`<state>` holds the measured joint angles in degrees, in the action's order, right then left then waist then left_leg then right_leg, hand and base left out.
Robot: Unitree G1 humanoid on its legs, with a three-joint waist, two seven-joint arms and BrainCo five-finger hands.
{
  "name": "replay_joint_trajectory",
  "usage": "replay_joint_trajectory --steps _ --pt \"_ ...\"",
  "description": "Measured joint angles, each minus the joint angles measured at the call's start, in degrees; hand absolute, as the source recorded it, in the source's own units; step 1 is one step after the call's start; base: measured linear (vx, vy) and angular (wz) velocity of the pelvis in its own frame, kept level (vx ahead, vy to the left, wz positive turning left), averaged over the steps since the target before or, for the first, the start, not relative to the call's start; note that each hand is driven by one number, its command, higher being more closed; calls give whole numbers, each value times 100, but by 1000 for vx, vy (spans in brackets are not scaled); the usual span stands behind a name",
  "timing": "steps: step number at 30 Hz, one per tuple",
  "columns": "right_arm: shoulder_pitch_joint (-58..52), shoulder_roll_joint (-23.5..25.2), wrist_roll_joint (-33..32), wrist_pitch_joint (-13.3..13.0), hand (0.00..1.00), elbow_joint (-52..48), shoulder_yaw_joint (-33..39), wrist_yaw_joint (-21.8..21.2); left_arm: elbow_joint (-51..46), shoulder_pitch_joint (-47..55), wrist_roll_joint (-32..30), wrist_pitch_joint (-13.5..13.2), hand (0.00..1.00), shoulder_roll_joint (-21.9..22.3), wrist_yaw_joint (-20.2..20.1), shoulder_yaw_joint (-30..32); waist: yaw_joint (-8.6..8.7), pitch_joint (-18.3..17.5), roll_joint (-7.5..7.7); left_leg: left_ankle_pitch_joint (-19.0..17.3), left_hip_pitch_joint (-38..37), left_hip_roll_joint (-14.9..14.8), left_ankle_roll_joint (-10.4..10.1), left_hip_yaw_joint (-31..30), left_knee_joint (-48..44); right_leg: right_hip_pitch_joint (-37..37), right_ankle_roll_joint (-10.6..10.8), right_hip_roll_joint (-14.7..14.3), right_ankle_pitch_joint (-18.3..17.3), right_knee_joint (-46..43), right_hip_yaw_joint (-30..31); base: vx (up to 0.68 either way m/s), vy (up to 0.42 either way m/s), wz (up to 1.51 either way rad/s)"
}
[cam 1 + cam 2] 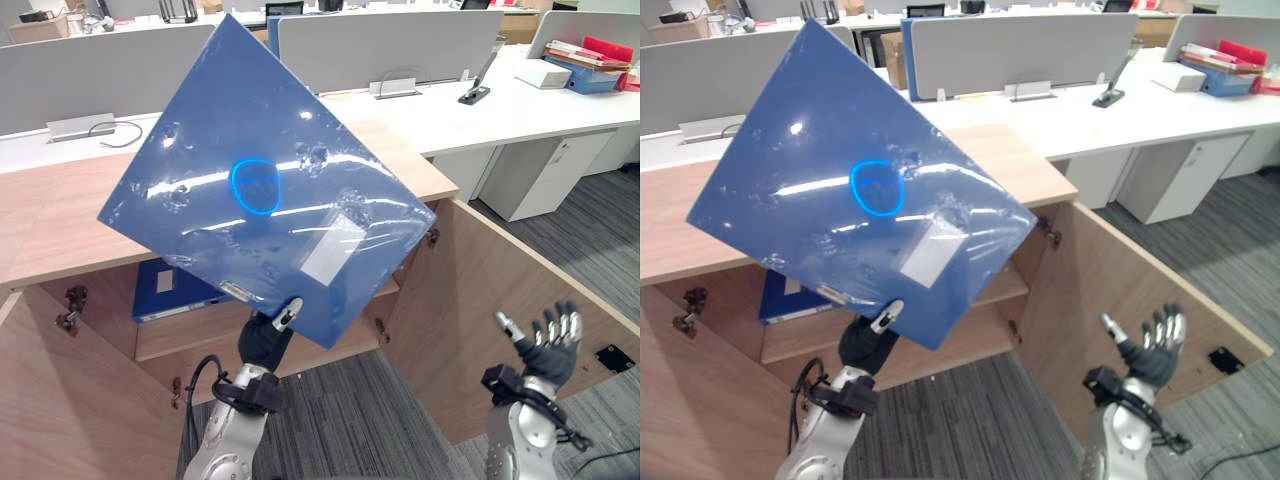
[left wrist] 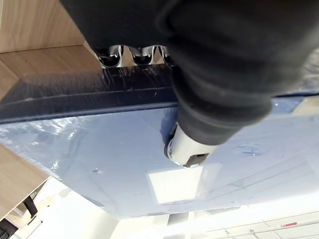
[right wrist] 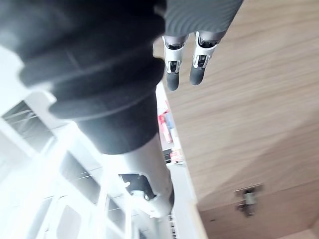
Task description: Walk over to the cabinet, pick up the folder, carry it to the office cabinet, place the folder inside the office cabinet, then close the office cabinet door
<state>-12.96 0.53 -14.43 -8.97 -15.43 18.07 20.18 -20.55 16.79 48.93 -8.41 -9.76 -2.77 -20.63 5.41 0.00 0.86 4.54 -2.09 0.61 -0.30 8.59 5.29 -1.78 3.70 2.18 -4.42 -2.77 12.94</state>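
Blue folder [image 1: 260, 200] is up in my left hand [image 1: 265, 340], pinched at its bottom corner: thumb on the face, fingers behind the spine. It hangs tilted, in front of the open office cabinet [image 1: 45, 225]. Another binder [image 1: 165, 292] sits at the shelf [image 1: 185, 337] left end, so I'd aim right of it. Right hand [image 1: 548, 345] is relaxed and empty by the right door [image 1: 480, 300], prob free for closing.

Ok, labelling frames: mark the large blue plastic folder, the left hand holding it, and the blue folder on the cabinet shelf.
Large blue plastic folder [image 1: 300, 200]: left eye view, front cover.
Left hand [image 1: 265, 345]: left eye view, dark cover.
Blue shelf folder [image 1: 188, 296]: left eye view, front face.
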Motion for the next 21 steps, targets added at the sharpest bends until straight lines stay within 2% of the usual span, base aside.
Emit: replay_joint_trajectory --steps 4,9,13,15,17,21 --pt "687 -447 16 -183 0 -330 169 -90 1 -6 -259 0 100 -9 -78 221 -1 -51 17 23 15 9 34 16 -26 -2 16 10 69 78 57 26 18 -8" --pt "1908 -1644 172 -251 0 -421 205 -367 1 -54 -473 -3 100 -80 -251 507 -57 -105 25 27 90 14 52 12 -37 21 31 17 130 154 133 5 4 -1" --pt "2208 -2233 176 -344 0 -407 23 -545 2 -54 -597 -26 100 -214 -286 535 -170 -116 23 30 90 15 60 0 -36 20 31 17 129 145 129 0 0 0" --pt "2312 -2419 -86 -392 0 -398 -207 -762 5 -54 -666 -39 100 -260 -319 580 -185 -117 23 38 89 18 71 -12 -36 20 31 18 129 135 118 0 0 0" --pt "2470 -2670 -645 -461 0 -233 -591 -1125 9 -56 -758 -52 100 -333 -359 631 -191 -125 26 51 87 31 87 -34 -33 20 32 25 127 120 86 1 10 2" --pt "2850 -3049 -1480 -477 0 197 -1252 -1581 11 -66 -928 -84 100 -482 -398 618 -196 -126 24 97 87 73 115 -114 -27 19 39 57 110 66 -7 -4 24 9"
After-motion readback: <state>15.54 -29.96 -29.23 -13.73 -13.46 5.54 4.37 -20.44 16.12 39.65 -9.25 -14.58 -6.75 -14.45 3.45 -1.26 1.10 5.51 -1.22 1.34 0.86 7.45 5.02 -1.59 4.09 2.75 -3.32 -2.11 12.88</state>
